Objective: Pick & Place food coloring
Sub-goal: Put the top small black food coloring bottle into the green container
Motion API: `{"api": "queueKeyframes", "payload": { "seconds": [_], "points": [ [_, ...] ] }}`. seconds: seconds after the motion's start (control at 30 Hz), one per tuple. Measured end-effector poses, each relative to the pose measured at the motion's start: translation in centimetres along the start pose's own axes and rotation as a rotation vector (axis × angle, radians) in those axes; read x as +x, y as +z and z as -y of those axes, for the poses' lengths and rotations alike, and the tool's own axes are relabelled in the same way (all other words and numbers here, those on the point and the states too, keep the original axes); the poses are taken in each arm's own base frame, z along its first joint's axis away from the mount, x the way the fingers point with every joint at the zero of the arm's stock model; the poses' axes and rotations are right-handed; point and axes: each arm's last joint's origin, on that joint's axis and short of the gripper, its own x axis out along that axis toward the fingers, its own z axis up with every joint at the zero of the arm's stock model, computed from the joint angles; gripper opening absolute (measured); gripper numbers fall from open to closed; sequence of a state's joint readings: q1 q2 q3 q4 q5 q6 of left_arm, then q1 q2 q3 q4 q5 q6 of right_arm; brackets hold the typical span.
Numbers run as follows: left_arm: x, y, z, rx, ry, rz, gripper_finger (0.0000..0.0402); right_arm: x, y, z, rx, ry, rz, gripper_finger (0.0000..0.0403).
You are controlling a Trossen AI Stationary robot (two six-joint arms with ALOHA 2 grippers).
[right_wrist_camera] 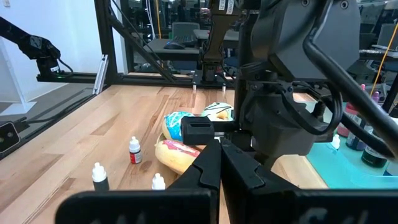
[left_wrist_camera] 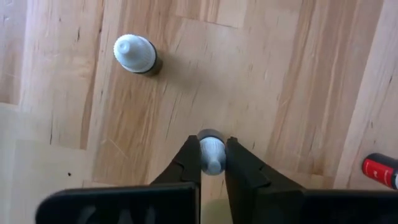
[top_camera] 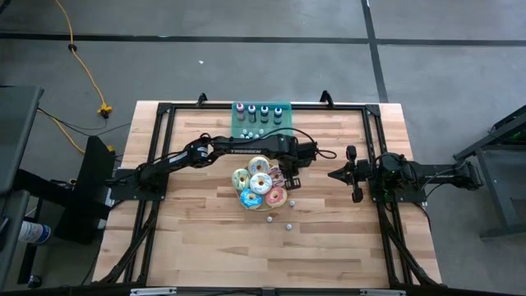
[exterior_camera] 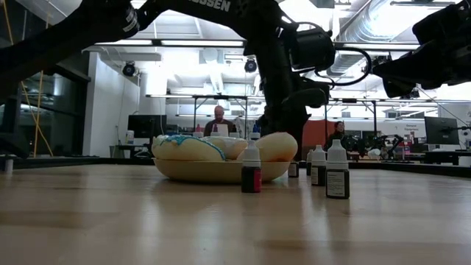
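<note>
The counter [top_camera: 197,238] carries, from big to small: a teal tray [top_camera: 261,123] at its far edge with several bottles standing in it, a plate of donuts [top_camera: 260,186] in the middle, and a few loose bottles [top_camera: 288,224] on the bare wood near the donuts, on the side away from the tray.

The left arm reaches across past the donuts, and its pincer [left_wrist_camera: 212,163] is down at the wood beside the plate. In the left wrist view its two fingers [left_wrist_camera: 186,163] are pressed in on a small white-capped bottle [left_wrist_camera: 211,153] — pinching it at the cap and neck. Another white-capped bottle [left_wrist_camera: 136,55] stands apart on the wood, and a red one [left_wrist_camera: 380,171] sits at the edge of that view. The right arm waits at the right side of the counter, its pincer [right_wrist_camera: 219,163] pressed together and holding nothing.

The step in hand looks like lifting this bottle for the tray. To do it well, I'd keep the pinch firm, since a smooth, narrow cap can slip or twist. Rise straight up before travelling, so the bottle clears the donuts and the plate rim. Then carry it over to a free spot in the tray, lower until the base sits flat, and only then let go — a tilted release would likely topple it into its neighbours.
</note>
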State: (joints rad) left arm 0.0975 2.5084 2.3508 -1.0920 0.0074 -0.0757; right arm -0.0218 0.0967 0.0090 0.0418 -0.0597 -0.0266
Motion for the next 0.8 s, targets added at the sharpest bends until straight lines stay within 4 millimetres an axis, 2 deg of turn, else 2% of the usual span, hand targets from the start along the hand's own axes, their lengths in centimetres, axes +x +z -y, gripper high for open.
{"api": "queueKeyframes", "payload": {
  "seconds": [0.27,0.8],
  "points": [
    [-0.2,0.0,0.0,0.011,0.000,-0.005,0.0022,0.0,0.0,0.0,0.000,0.000,0.000,0.0000],
    [-3.3,0.6,-0.1,0.021,0.021,0.085,0.0022,0.0,0.0,0.0,0.000,0.000,-0.001,0.0000]
  ]
}}
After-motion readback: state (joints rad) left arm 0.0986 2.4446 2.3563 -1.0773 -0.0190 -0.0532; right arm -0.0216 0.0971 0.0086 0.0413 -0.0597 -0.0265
